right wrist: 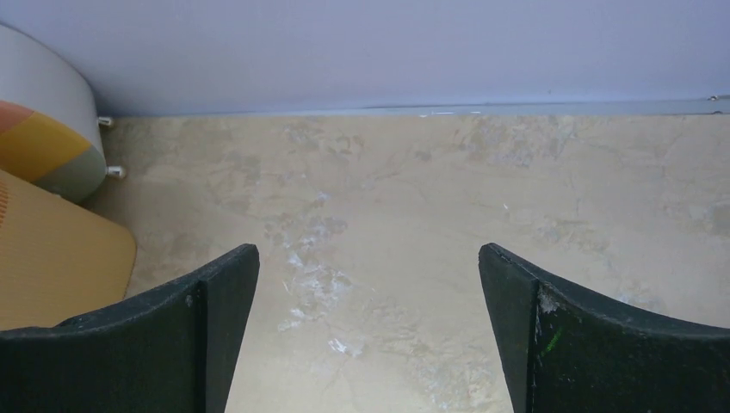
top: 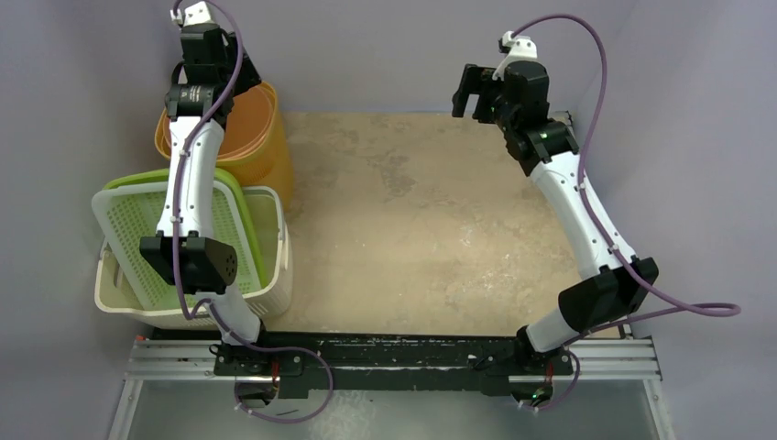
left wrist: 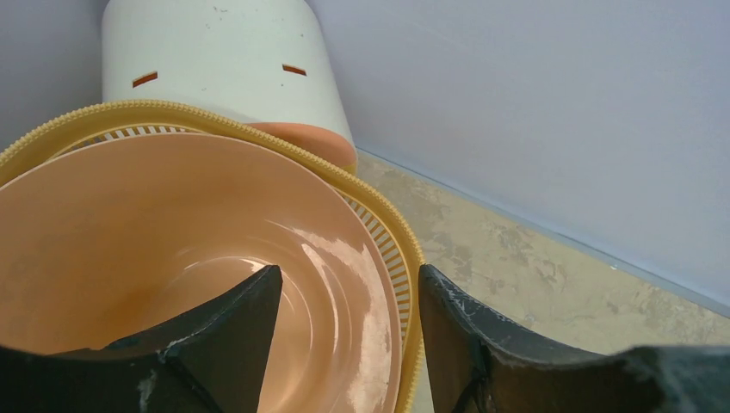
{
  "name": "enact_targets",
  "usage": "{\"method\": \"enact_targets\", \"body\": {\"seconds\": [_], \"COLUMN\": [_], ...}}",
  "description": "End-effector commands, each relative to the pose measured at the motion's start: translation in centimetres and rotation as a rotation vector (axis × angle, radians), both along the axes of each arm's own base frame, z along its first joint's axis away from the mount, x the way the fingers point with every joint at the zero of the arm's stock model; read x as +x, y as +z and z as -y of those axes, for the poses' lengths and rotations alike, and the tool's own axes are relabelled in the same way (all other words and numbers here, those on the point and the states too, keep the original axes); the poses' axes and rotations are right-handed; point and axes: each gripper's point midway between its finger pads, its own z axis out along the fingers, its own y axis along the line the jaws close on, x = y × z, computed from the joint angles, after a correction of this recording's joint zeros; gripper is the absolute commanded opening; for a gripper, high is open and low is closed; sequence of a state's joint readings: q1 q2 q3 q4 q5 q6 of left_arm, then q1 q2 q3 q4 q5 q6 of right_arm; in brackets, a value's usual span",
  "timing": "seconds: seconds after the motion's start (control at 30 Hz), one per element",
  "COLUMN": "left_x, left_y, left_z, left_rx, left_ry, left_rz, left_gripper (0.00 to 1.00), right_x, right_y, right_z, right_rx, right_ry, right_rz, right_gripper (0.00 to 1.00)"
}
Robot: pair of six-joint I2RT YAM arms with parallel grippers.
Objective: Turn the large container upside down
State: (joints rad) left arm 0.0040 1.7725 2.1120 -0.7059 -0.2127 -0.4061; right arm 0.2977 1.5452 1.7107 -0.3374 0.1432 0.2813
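Progress approx nil: orange container (top: 261, 137) sits mouth-up at 10 o'clock on the tabletop (top: 412, 229), w/ my left hand (left wrist: 349, 284) apart astride its rim, one finger inside, one outside, not clamped. Grip, lift & flip are all left to do, I reckon; right hand (right wrist: 368, 258) hangs apart at 1 o'clock, holding nothing.

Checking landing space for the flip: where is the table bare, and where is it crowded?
Bare: the middle of the table, between the orange container and white basket on the left and the right arm, back to the wall. Crowded: the left edge, where container, basket, green lid and left gripper bunch together.
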Motion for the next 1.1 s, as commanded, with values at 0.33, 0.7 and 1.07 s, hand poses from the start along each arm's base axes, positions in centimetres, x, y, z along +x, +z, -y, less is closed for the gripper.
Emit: {"method": "enact_targets", "body": {"seconds": [0.33, 0.7, 1.07], "left_x": [-0.7, 1.1, 3.9], "left_y": [2.0, -0.9, -4.3], "left_z": [-0.5, -0.8, 1.0], "left_rx": [-0.004, -0.027, -0.082], "left_ry": [0.049, 0.084, 0.036], "left_rz": [-0.001, -0.065, -0.104], "left_gripper": [0.53, 0.51, 0.49], "right_x": [0.7, 1.3, 1.3], "right_y": [-0.6, -3.1, -4.8], "right_z": [-1.1, -1.1, -0.7], "right_rx": [-0.118, -0.152, -0.174], "right_ry": [0.104, 0.107, 0.091], "right_rz": [-0.026, -0.103, -0.135], "right_gripper": [1.0, 0.99, 1.0]}}
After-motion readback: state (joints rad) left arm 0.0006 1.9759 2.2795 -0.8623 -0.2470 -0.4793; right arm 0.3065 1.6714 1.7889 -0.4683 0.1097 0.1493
